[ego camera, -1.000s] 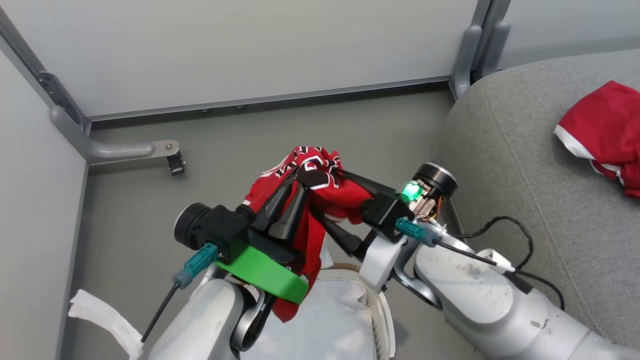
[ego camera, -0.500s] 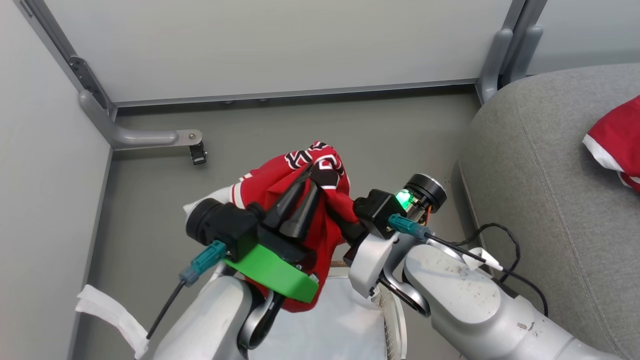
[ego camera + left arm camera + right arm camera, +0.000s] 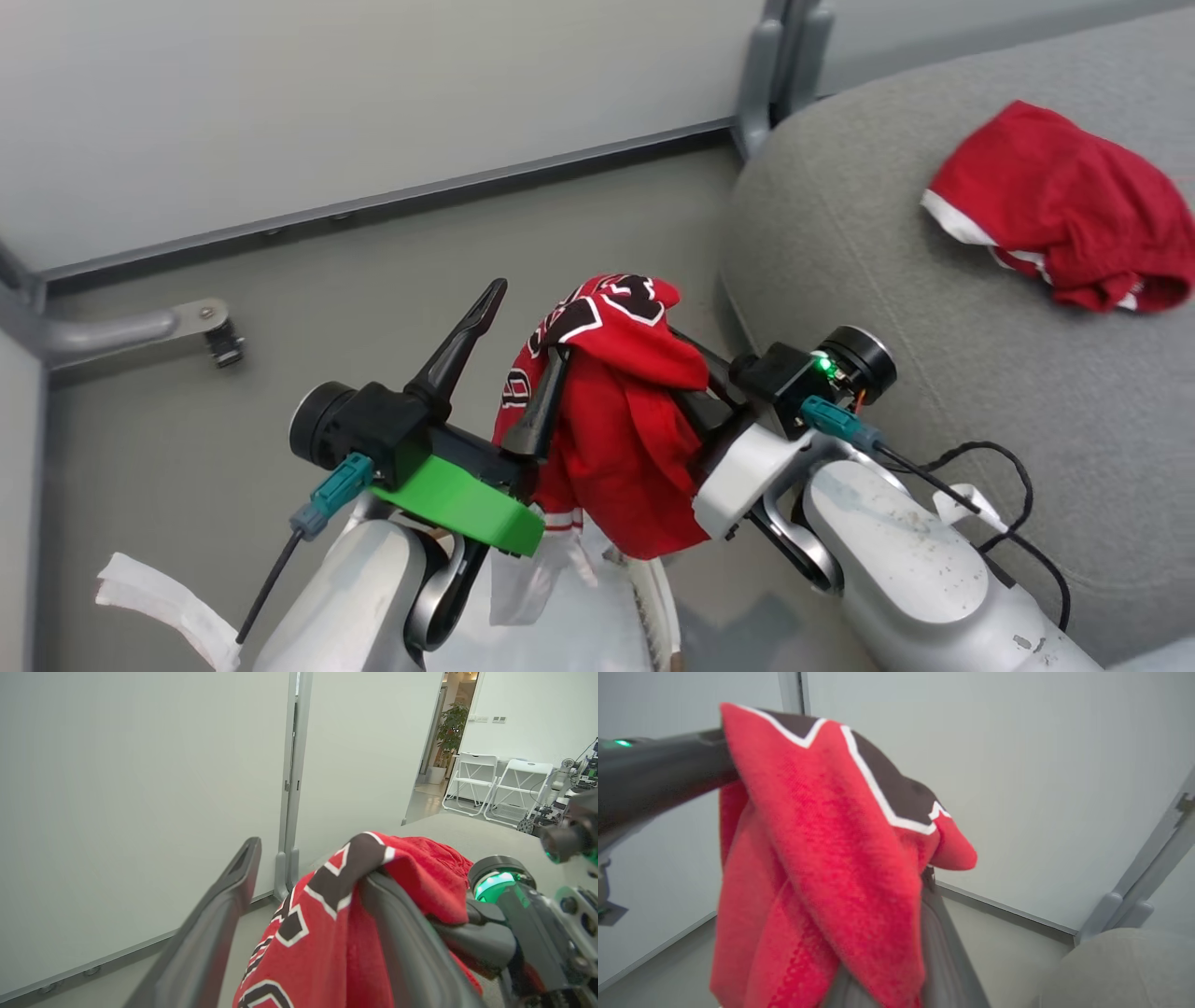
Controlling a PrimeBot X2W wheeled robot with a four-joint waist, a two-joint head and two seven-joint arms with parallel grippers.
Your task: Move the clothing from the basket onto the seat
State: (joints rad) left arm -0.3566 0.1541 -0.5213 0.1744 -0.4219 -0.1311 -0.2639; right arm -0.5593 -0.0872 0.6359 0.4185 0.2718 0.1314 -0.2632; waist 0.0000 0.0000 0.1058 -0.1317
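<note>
Jersey (image 3: 616,439) is hanging between both end effectors, held high, apparently to clear the basket (image 3: 653,602) below them. Your left end effector (image 3: 527,322) is standing wide open, with cloth merely draped over one finger. The right end effector (image 3: 680,359) is closed on the jersey. The seat (image 3: 840,280) is lying just right of it, with nothing between.

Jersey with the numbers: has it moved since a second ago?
Yes. The jersey now hangs closer to the near edge of the grey seat cushion; the gap between them has narrowed.
</note>
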